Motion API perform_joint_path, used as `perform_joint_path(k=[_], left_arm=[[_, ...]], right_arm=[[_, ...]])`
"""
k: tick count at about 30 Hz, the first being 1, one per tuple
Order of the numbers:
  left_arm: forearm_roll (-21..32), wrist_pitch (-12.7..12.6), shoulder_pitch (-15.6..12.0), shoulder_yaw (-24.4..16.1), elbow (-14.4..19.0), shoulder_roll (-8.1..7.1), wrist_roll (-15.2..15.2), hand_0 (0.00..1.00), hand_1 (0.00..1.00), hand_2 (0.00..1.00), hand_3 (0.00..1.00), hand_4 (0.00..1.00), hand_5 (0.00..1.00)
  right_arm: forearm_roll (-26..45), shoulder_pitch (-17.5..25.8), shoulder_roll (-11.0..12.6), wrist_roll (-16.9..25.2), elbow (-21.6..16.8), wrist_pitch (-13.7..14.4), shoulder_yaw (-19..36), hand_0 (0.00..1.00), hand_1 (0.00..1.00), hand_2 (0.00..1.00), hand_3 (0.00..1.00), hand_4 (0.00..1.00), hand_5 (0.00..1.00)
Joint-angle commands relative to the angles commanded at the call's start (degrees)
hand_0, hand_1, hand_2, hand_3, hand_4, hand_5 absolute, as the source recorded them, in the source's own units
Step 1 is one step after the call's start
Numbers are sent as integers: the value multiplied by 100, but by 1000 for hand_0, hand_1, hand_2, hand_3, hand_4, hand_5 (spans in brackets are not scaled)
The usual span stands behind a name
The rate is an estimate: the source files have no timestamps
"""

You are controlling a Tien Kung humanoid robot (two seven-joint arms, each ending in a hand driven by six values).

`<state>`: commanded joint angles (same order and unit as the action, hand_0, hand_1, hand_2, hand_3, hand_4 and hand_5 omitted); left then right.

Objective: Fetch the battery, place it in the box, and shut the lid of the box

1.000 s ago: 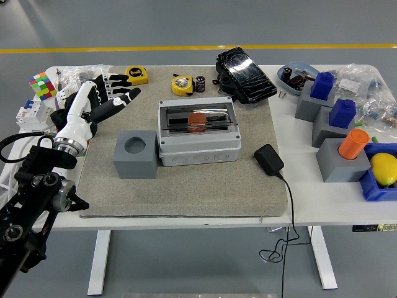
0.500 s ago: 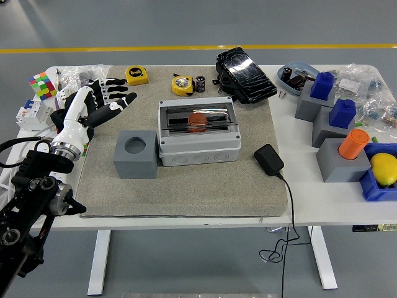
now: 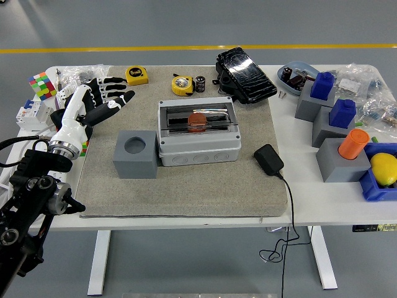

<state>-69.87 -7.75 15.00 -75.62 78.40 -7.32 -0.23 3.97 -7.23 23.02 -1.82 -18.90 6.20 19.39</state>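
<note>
The left robot hand (image 3: 99,99) is at the far left of the worktop (image 3: 310,214), well to the left of the box (image 3: 198,131). Compared with a second ago it has barely moved, and its fingers (image 3: 118,94) stay spread and hold nothing. This stillness suggests that the arm has finished its work and is at rest.

Just left of the box, touching its left wall, stands a grey block (image 3: 135,153) with a round hole on top.

Inside the box, under the transparent lid (image 3: 198,115), an orange round thing (image 3: 197,121) is visible; I judge this is the battery, though I cannot be sure. The lid seems to lie flat and closed over it, and nothing about the box has changed. So the task looks almost complete.

The right arm is not visible.
</note>
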Motion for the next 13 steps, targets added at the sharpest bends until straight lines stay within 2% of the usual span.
perform_joint_path(k=[13], left_arm=[[25, 3, 29, 8, 48, -44, -1, 501, 608, 609, 622, 957, 286]], right_arm=[[-1, -37, 61, -13, -7, -1, -24, 563, 594, 575, 544, 917, 483]])
